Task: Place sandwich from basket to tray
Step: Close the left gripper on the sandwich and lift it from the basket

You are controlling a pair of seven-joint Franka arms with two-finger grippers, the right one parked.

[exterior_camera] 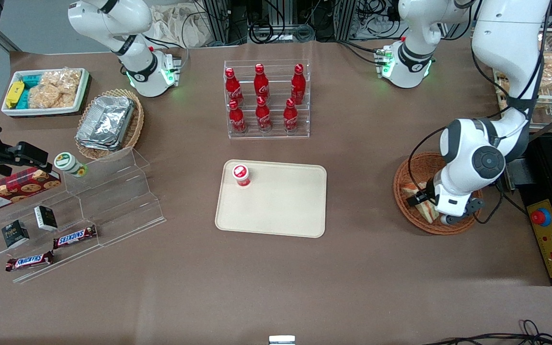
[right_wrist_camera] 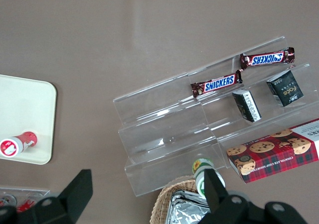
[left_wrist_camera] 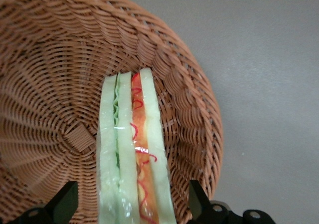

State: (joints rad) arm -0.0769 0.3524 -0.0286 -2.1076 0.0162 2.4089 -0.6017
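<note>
Left gripper (left_wrist_camera: 132,204) was down inside the basket (exterior_camera: 412,173), at the working arm's end of the table. Fingers (left_wrist_camera: 64,200) were spread wide, one on each side of the sandwich (left_wrist_camera: 132,149), with clear gaps to the bread on both flanks; nothing was held.

Sandwich stood on edge in the basket, layers facing up: white bread, green filling, red-orange filling, clear wrap over it. It leaned against the basket wall, off the woven centre. In the front view it sat at about 7 o'clock in the basket, mostly hidden by the arm's wrist, only a bit of bread showing (exterior_camera: 424,207).

Tray (exterior_camera: 281,211) lay flat mid-table, well apart from the basket, toward the parked arm's end from it. A small red-capped bottle (exterior_camera: 241,175) stood on the tray at about 10 o'clock, near the corner. A clear rack of red bottles (exterior_camera: 266,98) stood farther from the front camera than the tray.
</note>
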